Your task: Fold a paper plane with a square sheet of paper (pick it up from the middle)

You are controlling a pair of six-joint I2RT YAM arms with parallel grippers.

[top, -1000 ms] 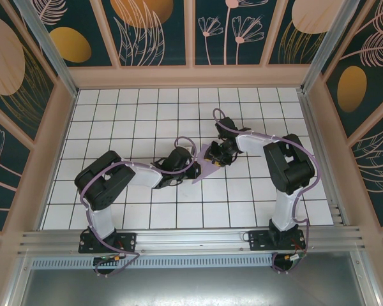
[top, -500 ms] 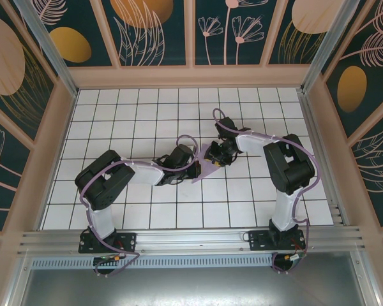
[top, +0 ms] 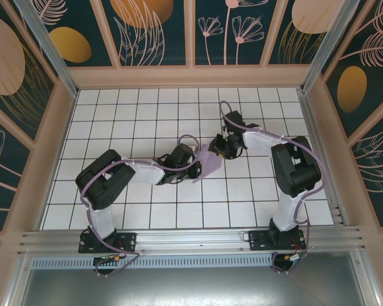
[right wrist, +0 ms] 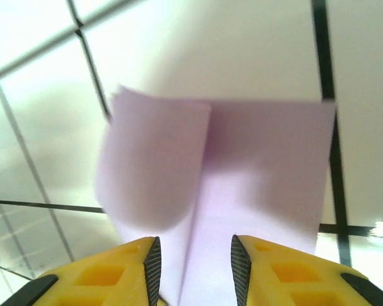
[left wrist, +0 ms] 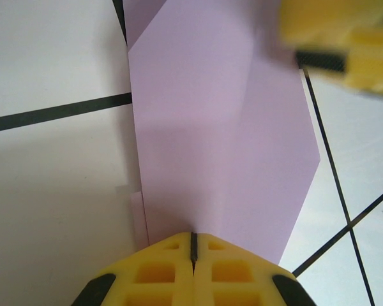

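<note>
On the white tiled counter (top: pixel 134 121), the left tool (left wrist: pixel 193 242) has its yellow fingers pressed together at the near edge of the lavender paper (left wrist: pixel 223 140). Whether the sheet is caught between them I cannot tell. The paper, partly folded, lies near the counter's middle, between both tools. The right tool (right wrist: pixel 195 255) stands spread with the paper running into the gap between its fingers. In its wrist view one flap curls upward on the left.

Black-and-white arms (top: pixel 124 175) carry purple cables (top: pixel 186 141) and yellow pincer fingers (left wrist: pixel 154 278).
</note>
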